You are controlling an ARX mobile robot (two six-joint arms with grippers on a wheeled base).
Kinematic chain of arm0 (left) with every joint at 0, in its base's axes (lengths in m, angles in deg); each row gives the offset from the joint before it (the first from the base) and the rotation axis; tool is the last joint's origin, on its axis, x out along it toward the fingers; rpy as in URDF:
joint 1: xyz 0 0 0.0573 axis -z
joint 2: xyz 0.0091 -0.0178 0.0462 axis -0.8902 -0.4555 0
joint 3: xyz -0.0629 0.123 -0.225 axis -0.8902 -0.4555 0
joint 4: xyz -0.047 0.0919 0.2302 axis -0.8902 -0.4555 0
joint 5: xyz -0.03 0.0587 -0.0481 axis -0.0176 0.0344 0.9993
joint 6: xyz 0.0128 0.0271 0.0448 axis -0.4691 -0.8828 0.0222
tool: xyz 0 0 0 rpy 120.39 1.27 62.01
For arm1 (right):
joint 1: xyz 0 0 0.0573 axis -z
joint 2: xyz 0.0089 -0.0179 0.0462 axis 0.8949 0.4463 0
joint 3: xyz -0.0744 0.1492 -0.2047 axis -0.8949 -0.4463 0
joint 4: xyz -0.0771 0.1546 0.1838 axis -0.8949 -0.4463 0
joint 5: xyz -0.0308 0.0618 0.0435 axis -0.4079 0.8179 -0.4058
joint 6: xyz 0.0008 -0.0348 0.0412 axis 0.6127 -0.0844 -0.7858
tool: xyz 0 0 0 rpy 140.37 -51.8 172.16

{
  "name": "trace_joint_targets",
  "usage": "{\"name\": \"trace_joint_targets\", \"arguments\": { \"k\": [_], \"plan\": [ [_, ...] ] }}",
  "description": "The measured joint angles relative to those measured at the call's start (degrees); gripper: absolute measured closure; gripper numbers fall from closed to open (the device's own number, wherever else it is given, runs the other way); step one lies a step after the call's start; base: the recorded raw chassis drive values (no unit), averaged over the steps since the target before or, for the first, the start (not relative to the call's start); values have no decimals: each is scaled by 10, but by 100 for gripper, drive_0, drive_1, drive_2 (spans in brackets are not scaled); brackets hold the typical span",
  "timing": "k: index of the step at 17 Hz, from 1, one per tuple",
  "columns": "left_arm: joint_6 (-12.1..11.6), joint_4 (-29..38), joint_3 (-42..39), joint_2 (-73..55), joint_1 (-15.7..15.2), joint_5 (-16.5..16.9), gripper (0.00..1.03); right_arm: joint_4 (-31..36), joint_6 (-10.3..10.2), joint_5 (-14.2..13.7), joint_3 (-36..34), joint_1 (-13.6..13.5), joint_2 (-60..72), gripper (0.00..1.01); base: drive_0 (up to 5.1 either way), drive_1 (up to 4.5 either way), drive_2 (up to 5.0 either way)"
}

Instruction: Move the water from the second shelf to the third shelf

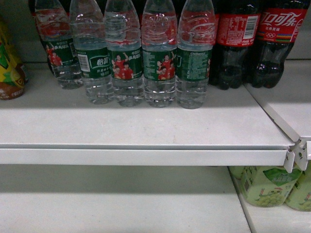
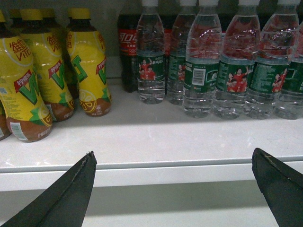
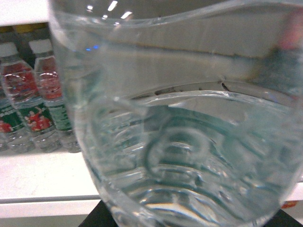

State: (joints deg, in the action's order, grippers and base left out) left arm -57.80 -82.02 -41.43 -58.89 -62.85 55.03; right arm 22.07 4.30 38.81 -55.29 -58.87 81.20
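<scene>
On the shelf in front of my head camera, five bottles of water stand in a row near the back, each with a green label that shows athletes in red shirts. Two dark cola bottles with red labels stand just to their right. At the left edge I see part of a yellow drink bottle. Below, at the lower right, some pale green bottles stand on the next shelf.

My left gripper is spread wide: its two black fingertips sit at the bottom corners of the left wrist view, in front of the shelf edge, and they touch nothing. Behind them are yellow bottles on the left and the water row on the right.

Very close to my right wrist camera, one water bottle fills almost the whole picture. I see only dark pieces of both fingers of the right gripper under it, so I cannot tell how its jaws stand.
</scene>
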Motion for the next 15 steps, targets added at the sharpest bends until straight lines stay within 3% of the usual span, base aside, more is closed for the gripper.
{"name": "trace_joint_targets", "arguments": {
  "k": [3, 10, 15],
  "plan": [
    [0, 0, 0, 0, 0, 0, 5, -67, -2, 40, 2, 16, -31, 62, 0, 0, 0],
    [0, 0, 0, 0, 0, 0, 5, -86, -3, 66, 5, 41, -42, 62, 0, 0, 0],
    [0, 0, 0, 0, 0, 0, 5, -87, -5, 82, 9, 2, -68, 62, 0, 0, 0]
  ]
}}
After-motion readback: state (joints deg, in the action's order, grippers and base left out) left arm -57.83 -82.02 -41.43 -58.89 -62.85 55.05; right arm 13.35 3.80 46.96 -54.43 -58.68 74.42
